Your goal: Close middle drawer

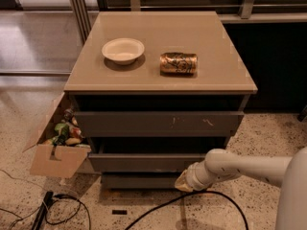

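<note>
The middle drawer (144, 162) is a wide plain grey front, standing out a little from the cabinet with a dark gap above it. The taller scuffed top drawer front (158, 123) is above it and the set-back bottom front (139, 180) is below. My gripper (184, 182) is at the end of the white arm (240, 166) that comes in from the right. It sits low in front of the cabinet, at the right part of the middle drawer's lower edge, at or very near the front panel.
A white bowl (123, 50) and a gold can (178, 63) lying on its side are on the cabinet top (216, 42). An open cardboard box (57, 147) of items stands at the cabinet's left. Black cables (158, 207) lie on the speckled floor.
</note>
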Controlling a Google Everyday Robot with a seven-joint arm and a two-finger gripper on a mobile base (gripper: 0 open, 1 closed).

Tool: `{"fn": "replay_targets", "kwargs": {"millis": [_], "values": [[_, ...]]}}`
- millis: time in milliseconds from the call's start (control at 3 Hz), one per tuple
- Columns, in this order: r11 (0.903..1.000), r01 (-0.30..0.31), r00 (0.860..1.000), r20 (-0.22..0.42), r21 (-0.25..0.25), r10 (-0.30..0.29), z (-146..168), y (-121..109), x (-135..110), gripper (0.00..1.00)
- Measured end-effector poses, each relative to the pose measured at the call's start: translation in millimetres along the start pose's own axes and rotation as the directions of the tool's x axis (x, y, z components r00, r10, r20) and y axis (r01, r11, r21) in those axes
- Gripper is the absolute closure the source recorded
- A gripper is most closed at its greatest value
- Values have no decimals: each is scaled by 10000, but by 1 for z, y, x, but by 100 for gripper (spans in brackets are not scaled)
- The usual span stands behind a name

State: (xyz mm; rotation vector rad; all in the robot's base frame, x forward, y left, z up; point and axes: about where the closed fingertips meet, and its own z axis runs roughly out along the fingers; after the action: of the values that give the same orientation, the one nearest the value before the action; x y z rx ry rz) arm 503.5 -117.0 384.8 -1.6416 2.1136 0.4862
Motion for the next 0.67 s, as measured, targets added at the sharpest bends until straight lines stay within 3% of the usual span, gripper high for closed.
{"fn": "replay_targets", "kwargs": {"millis": [333,667], "values": [[9874,-221,9989,-380,1568,284,-2,-62,0,100],[9790,-281,9982,-455,2020,381,-3,-78,1,88]]}}
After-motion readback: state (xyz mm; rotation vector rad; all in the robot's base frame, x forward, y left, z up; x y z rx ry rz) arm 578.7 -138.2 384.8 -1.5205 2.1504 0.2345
